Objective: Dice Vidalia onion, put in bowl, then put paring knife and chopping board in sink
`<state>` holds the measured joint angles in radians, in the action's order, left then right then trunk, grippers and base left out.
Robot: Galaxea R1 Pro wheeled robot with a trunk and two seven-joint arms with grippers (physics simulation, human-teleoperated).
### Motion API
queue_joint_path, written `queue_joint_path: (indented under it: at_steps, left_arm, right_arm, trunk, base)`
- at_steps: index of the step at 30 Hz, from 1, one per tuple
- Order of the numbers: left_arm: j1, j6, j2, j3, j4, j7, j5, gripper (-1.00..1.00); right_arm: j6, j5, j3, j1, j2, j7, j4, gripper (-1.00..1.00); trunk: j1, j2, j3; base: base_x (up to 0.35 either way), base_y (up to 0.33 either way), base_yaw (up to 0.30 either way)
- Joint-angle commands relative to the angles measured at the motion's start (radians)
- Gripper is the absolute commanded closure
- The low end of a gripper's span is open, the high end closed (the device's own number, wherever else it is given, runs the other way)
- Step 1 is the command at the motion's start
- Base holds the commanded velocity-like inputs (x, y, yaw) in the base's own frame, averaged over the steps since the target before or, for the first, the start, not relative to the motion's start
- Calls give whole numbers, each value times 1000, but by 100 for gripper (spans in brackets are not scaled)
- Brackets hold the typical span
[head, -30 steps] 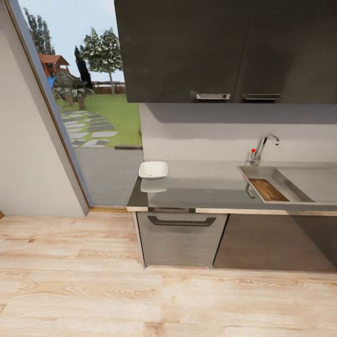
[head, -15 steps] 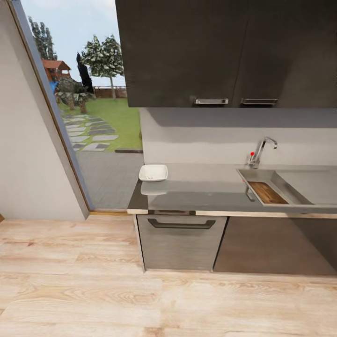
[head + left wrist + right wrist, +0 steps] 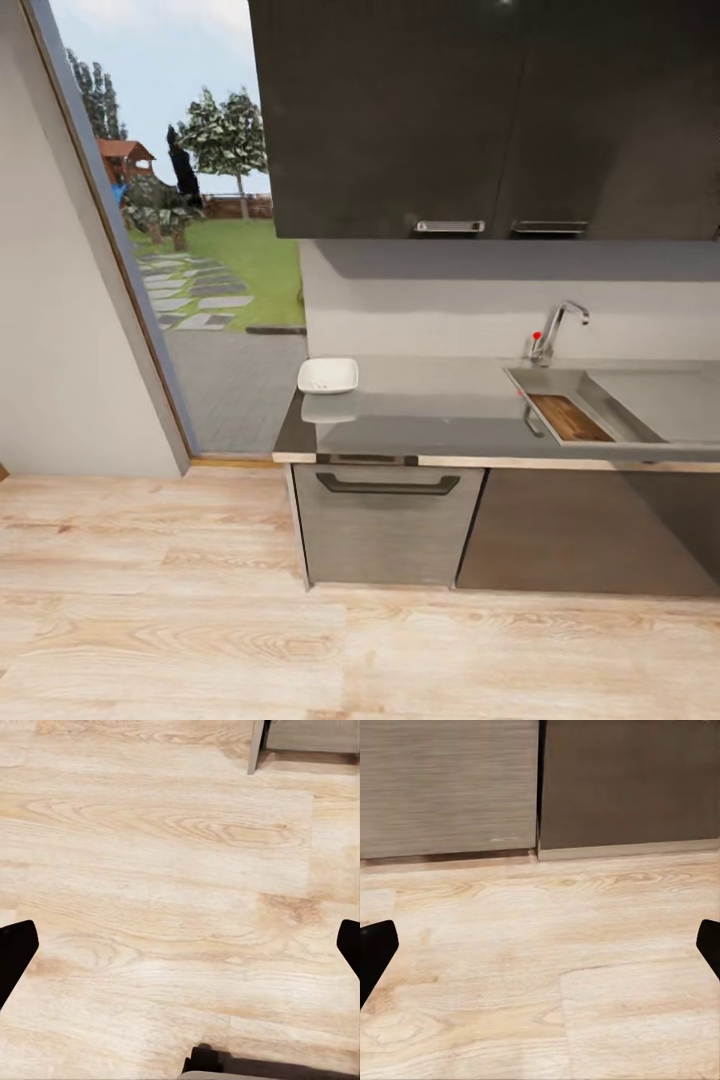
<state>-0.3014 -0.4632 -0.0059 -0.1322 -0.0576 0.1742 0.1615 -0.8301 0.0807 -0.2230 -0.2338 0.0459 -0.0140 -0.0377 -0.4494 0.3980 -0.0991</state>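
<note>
Kitchen: you face a grey countertop (image 3: 450,415) across the middle of the head view; black upper cabinets (image 3: 480,110) fill the upper right; pale wood floor (image 3: 300,620) covers the lower half; a glass door (image 3: 190,260) with garden behind sits at upper left.
Bowl: white square bowl (image 3: 328,375) near the counter's left end, at frame centre-left; well apart from the sink.
Sink: grey basin (image 3: 600,400) at the right edge, mid-height; chrome tap (image 3: 556,330) with a red knob stands just behind its left corner.
Board: brown board (image 3: 569,417) lies inside the sink's left basin.
Knife: you cannot make it out for certain; a thin dark sliver lies by the board's left edge.
Onion: too small to tell from what you see.
Left gripper (image 3: 180,949): jaws spread wide, dark tips at both frame edges; nothing held; floor beneath.
Right gripper (image 3: 540,945): jaws spread wide; nothing held; lower cabinet fronts (image 3: 540,787) ahead, across the upper frame.
</note>
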Motion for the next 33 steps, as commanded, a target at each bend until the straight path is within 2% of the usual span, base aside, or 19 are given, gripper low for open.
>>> queue_joint_path:
  at_steps: [1, 24, 28, 31, 33]
  left_arm:
    - [-1, -3, 0, -9, 1, 4, 9, -100]
    - [-1, -3, -2, -9, 15, 3, 9, -100]
    - [-1, 0, 0, -10, 41, 3, 9, -100]
    - [-1, 2, 2, -10, 115, 2, 9, -100]
    - [-1, 19, 11, -10, 131, 2, 10, -100]
  right_arm:
    - [-3, 8, -9, -1, 0, -1, 1, -100]
    - [-3, 8, -9, -1, 0, -1, 1, -100]
    - [5, 7, -7, -1, 12, 10, 9, -100]
    - [62, 7, -5, -1, 23, 58, 18, -100]
    - [205, 7, -4, 2, 31, 91, 20, -100]
  trunk:
    - [-1, 2, 0]
    - [-1, 2, 36]
    - [-1, 2, 39]
    - [-1, 2, 40]
    - [-1, 2, 40]
  base:
    - [0, 0, 0]
    - [0, 0, 0]
    - [0, 0, 0]
    - [0, 0, 0]
    - [0, 0, 0]
